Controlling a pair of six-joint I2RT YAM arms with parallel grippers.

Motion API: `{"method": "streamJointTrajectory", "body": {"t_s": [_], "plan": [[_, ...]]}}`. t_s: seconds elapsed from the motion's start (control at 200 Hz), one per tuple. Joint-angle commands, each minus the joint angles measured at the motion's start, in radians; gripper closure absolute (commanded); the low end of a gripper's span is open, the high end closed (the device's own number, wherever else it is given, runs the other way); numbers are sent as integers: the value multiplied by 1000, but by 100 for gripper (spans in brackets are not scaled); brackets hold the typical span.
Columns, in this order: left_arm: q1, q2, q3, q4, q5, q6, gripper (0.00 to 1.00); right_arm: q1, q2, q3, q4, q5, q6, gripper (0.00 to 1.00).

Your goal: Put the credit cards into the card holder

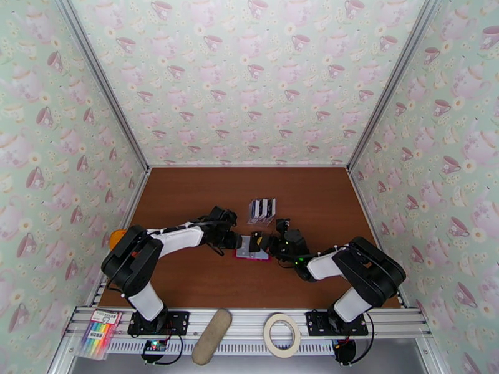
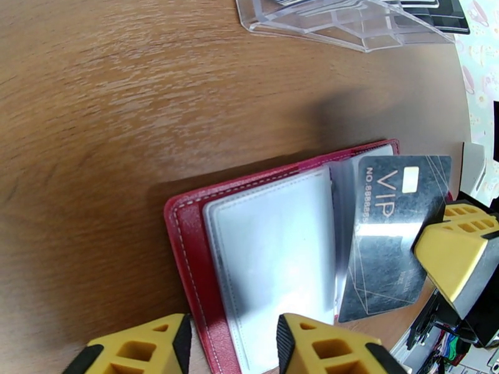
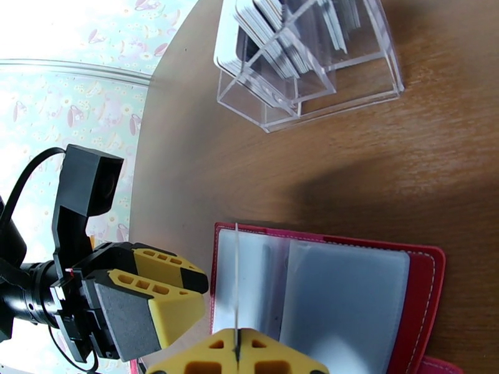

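Because the half-open left claw merely straddles the open red wallet at mid-table, the wallet may slide, or a clear sleeve buckle, if the right claw, clamped on the black card, pushes in askew. Teacup-papered walls enclose the brown wooden table, with a clear card rack just behind the wallet.

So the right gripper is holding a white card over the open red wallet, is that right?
No, the card is black, not white. The left wrist view shows it, held by the right gripper over the open red wallet.
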Motion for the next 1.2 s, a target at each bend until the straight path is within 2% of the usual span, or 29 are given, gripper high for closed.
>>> {"method": "streamJointTrajectory", "body": {"t_s": [0.0,0.496,0.656,1.197], "plan": [[-6,3,-21,-17,-13,18,60,9,4,-20,24,-7,6,100],[-15,6,-56,-14,-15,0,73,8,-11,-36,-7,0,0,100],[-19,7,-71,3,-15,-15,82,8,-25,-34,-42,11,-7,100],[-31,5,-112,26,-19,-38,83,8,51,-17,16,-14,19,100]]}}
